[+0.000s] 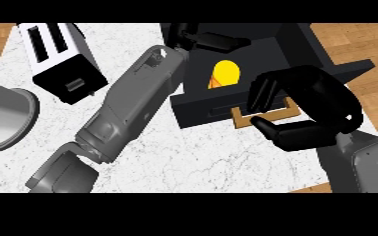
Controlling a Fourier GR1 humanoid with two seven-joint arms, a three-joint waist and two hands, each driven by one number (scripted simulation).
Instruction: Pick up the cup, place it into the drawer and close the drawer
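Two hands: both of mine are at the drawer (221,111), one from each side.
Cup: the yellow cup (225,73) lies inside the open drawer, against its dark floor, free of both hands. I judge the placing step done and only the closing left.
Left hand: my left hand (207,40) reaches over the drawer's far edge, past the cup. Its fingers look stretched and hold nothing, probably because it has just let the cup go there.
Right hand: my right hand (306,111) hangs at the drawer's front right corner, fingers and thumb curled toward each other with nothing between them. I read that as readiness to push the front panel.
Handle: the tan handle (267,116) on the drawer front shows partly under my right fingers; whether they touch it, I cannot tell.
Edges: the drawer front stands out over the marble table (214,155), and its walls close round the cup on every side.
Room: the left forearm crosses the drawer's left wall, so it should lift clear before the drawer slides shut.
Neighbours: a toaster (63,60) stands well apart at the left, and a light-grey cylinder stands at the left edge; neither blocks the push.
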